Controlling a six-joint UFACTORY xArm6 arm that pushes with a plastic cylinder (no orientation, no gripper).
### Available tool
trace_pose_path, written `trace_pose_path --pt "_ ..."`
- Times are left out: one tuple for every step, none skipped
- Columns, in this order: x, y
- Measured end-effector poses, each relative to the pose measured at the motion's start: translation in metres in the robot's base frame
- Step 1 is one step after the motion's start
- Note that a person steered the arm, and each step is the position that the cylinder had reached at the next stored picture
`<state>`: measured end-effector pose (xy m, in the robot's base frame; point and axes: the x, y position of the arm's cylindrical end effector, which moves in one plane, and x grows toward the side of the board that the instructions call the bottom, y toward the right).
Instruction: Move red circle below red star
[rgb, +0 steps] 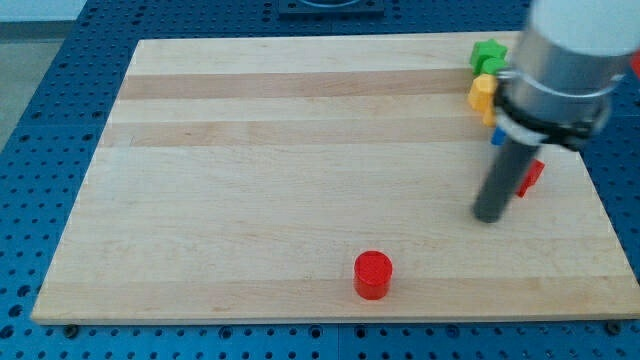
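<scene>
The red circle (373, 274) is a short red cylinder near the board's bottom edge, a little right of the middle. The red star (531, 176) is at the view's right, mostly hidden behind my rod. My tip (488, 215) rests on the board just left of and below the red star, well to the upper right of the red circle and apart from it.
A green block (487, 54), a yellow block (483, 92) and a partly hidden blue block (496, 137) sit in a column near the board's top right corner. The arm's grey body (570, 60) covers that corner. The wooden board (250, 180) lies on a blue perforated table.
</scene>
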<state>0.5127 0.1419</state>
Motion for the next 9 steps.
trace_pose_path --pt "-0.007 -0.085" --pt "0.01 -0.163" --pt "0.052 -0.186" --pt "0.095 -0.185" --pt "0.106 -0.153" --pt "0.1 -0.108" --pt "0.063 -0.077" --pt "0.05 -0.054" --pt "0.055 -0.081"
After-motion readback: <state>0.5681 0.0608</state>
